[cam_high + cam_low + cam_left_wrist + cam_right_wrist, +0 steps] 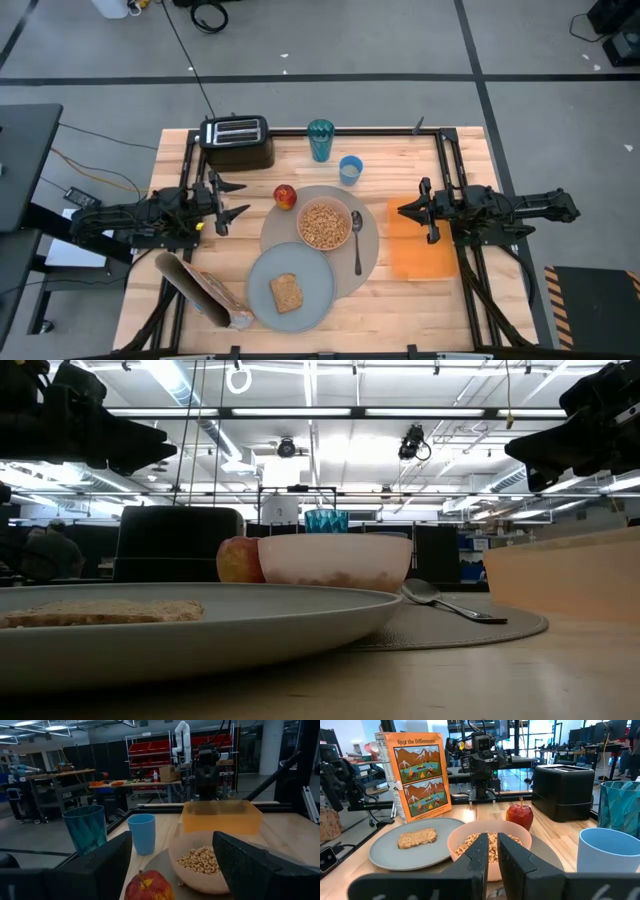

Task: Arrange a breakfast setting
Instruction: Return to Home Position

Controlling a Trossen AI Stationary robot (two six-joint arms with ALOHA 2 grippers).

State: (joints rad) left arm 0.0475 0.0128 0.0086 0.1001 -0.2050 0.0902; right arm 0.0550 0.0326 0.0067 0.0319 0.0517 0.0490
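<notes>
Wooden table (400, 310): left gripper (238, 198) spread wide, apple (285, 196) just off its tips. Right gripper (401, 211) pinched together above orange container (420, 255) corner; spoon (357, 240) nearby, bare wood beside it.

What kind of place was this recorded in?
Likely a robotics lab or workshop, not a home: racks of red bins and a white robot arm in the background, a cluttered workbench, and strip lights overhead.

A robotics lab or workshop; metal shelving with red plastic bins (146, 748), a white jointed robot arm (180, 734), cluttered workbenches (61, 773); long ceiling strip lights (330, 412).
</notes>
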